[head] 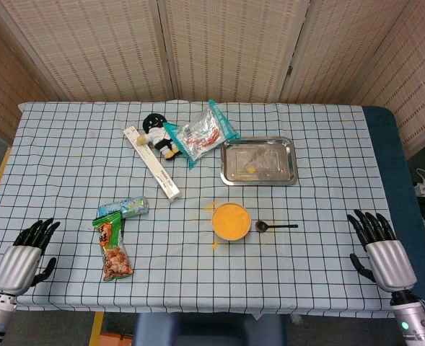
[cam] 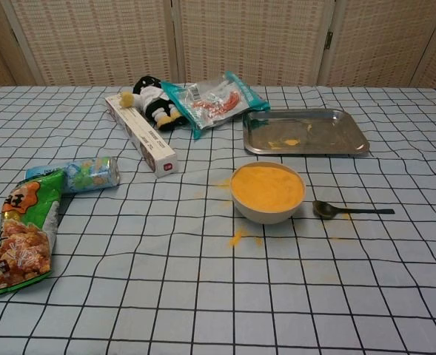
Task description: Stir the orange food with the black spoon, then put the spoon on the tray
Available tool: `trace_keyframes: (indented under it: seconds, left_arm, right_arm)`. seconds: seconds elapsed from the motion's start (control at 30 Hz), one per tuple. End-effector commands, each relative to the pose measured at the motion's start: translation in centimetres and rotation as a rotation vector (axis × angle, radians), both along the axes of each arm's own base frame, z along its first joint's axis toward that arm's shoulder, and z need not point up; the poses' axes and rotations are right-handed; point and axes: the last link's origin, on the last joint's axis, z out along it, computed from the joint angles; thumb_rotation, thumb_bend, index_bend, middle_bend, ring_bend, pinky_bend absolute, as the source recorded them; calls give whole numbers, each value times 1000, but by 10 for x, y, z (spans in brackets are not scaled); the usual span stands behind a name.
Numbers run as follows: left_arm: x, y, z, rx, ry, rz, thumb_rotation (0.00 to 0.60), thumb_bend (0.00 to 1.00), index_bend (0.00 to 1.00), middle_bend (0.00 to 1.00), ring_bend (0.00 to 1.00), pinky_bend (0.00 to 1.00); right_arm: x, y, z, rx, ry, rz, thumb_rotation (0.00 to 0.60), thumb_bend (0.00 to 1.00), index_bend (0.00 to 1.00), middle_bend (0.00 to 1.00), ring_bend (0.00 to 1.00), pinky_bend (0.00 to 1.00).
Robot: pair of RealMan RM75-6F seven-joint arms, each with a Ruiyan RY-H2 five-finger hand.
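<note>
A white bowl of orange food (head: 231, 220) (cam: 267, 191) stands near the table's middle. The black spoon (head: 275, 226) (cam: 351, 211) lies flat just right of the bowl, handle pointing right. Behind them sits the metal tray (head: 290, 170) (cam: 351, 140), with small orange crumbs on it. My left hand (head: 26, 254) hovers at the table's front left edge, fingers apart and holding nothing. My right hand (head: 380, 247) hovers at the front right edge, also open and far from the spoon. Neither hand shows in the chest view.
A green snack bag (head: 113, 250) (cam: 22, 231) and a blue packet (head: 125, 208) (cam: 77, 174) lie at the left. A long white box (head: 151, 172) (cam: 141, 134), a penguin toy (head: 156, 131) (cam: 151, 97) and a clear teal-edged bag (head: 201, 132) (cam: 210, 99) lie at the back. Orange spills (cam: 237, 238) dot the cloth.
</note>
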Motion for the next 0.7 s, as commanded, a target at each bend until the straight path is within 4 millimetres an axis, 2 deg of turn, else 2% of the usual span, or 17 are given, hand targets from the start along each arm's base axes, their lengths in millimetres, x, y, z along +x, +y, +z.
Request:
trace_keyframes:
  seconds: [0.03,0.33,0.5,0.6,0.7]
  left_arm:
    - [0,0,0,-2,0,-1,600,447,0,0,0,150]
    - [1,-2,-1,-7,-9,0,600,446,0,0,0,149]
    - [1,1,-3,-20,-11,-3,600,446,0,0,0,137]
    - [-1,2,-1,-18,-17,6,600,447,0,0,0,128]
    - [-1,3,2,-8,-27,8,600,447,0,0,0,129]
  right_arm:
    - [0,-1,-3,12,3,-1,600,303,0,0,0,0]
    - [3,-8,-11,33,-17,14,600,303,0,0,0,0]
    - [15,-28,-24,103,-51,83,600,303,12,0,0,0]
    - [22,-42,-32,138,-45,110,600,303,91,0,0,0]
    - [30,-59,-42,170,-40,122,600,303,260,0,0,0]
